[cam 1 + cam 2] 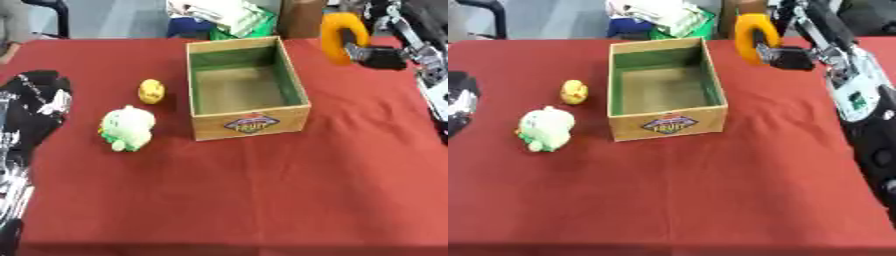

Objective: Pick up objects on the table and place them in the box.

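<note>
A wooden box (250, 124) with a fruit label on its front stands mid-table on the red cloth, and its green-lined inside holds nothing. To its left sit a small yellow toy (151, 91) and, nearer me, a pale green plush toy (128, 128). My right hand (790, 58) hovers off the box's far right corner, shut on a curved orange object (752, 32) held above the table. Only the dark mass of my left arm (33, 102) shows at the left edge, well clear of the toys.
Behind the table's far edge lie a heap of white and green items (229, 17) and a brown box (302, 17). Red cloth (245, 200) stretches in front of the box. My right arm (859, 100) runs along the right side.
</note>
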